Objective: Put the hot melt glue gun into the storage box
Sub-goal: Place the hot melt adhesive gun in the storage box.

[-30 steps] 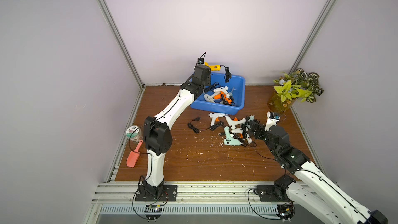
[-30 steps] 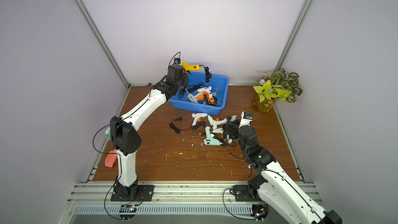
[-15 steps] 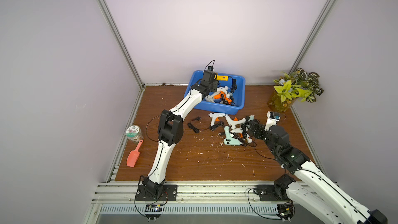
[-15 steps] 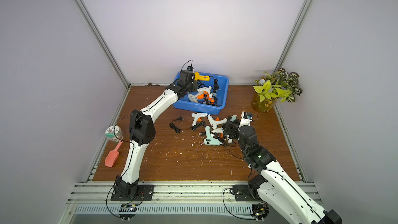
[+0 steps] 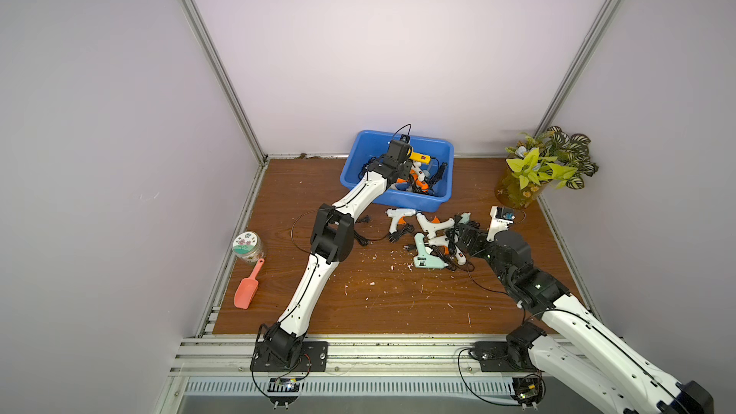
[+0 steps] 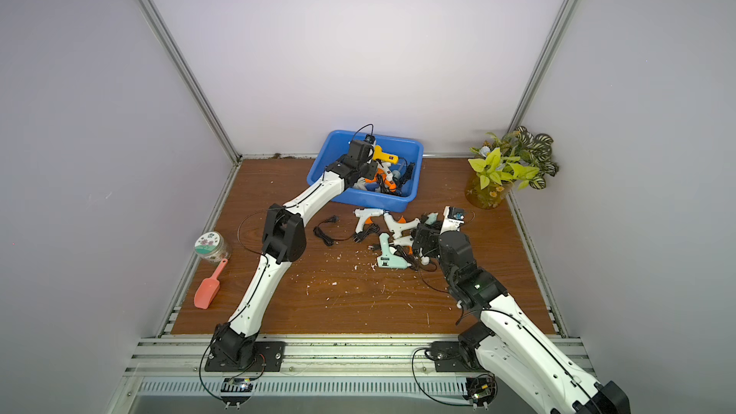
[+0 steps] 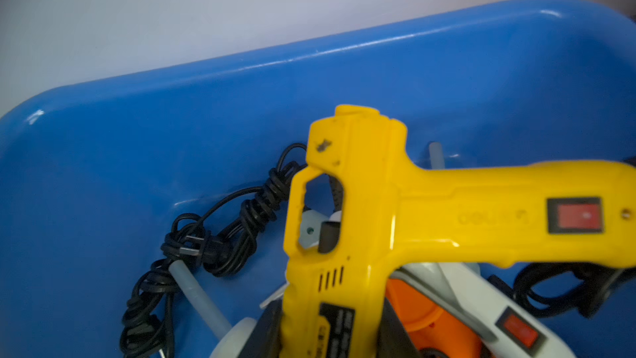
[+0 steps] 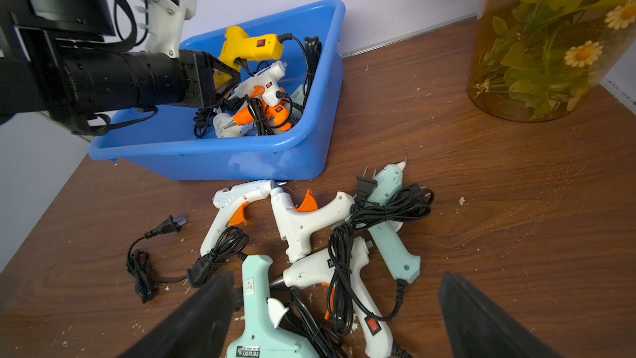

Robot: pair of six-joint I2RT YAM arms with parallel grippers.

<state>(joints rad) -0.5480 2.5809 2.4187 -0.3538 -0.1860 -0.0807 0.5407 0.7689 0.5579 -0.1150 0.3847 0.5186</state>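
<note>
- Nearest, at the lower left of both top views, a pink scoop [image 5: 247,290] and a lidded jar [image 5: 249,244] sit at the edge of the surface [image 5: 358,304], well apart from the work.
- Right of centre, the right claw [image 8: 335,276] hovers low over the loose glue guns. Its jaws are spread fully wide and hold nothing.
- Below it, a mint glue gun [image 5: 428,260] lies closest, with white ones [image 5: 398,215] beyond it. Their black cords [image 8: 344,256] are tangled across them.
- Just behind that pile, at the centre of the frame by the back wall, stands the storage box [image 5: 360,153]. Several guns already lie in it.
- The left claw [image 7: 330,332] reaches into the box, closed partway on the barrel of the yellow glue gun [image 5: 420,157]. The gun sits inside the rim above the others, near the far wall. I cannot tell whether it rests on them.
- The step in hand looks like the drop-off of the yellow gun.
- The next move calls for the left jaws to spread and the arm to lift straight out, clear of the cords.
- After that, the right claw seems placed for the mint gun. It should close on the body, not on a cord.
</note>
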